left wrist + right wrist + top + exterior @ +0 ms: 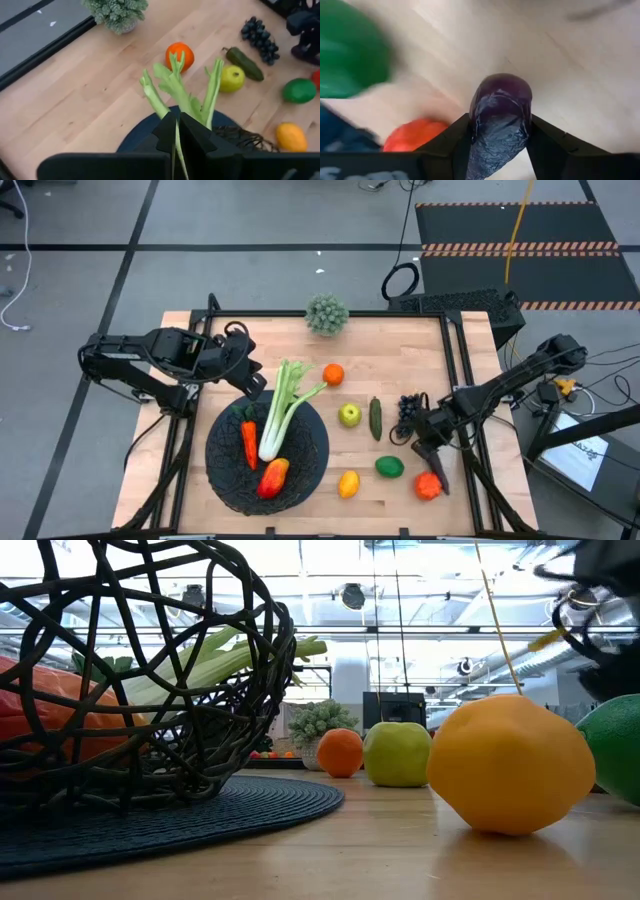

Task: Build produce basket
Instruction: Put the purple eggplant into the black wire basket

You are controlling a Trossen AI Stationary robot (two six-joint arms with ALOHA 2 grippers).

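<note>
Basket (312,448) partly filled: right end effector (433,456) gripped a smooth dark purple vegetable (500,115), which might slip out in transit; left end effector (256,386) was closed.

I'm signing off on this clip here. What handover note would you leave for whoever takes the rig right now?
Left pincer: shut, empty, above the basket's far rim by the celery.
Right pincer: closed on a dark purple vegetable, probably an eggplant, near the tomato.
Done: celery, carrot and mango are in the basket.
Left on the table: orange, green apple, cucumber, grapes, lime, lemon, tomato, plus the held vegetable.
</note>
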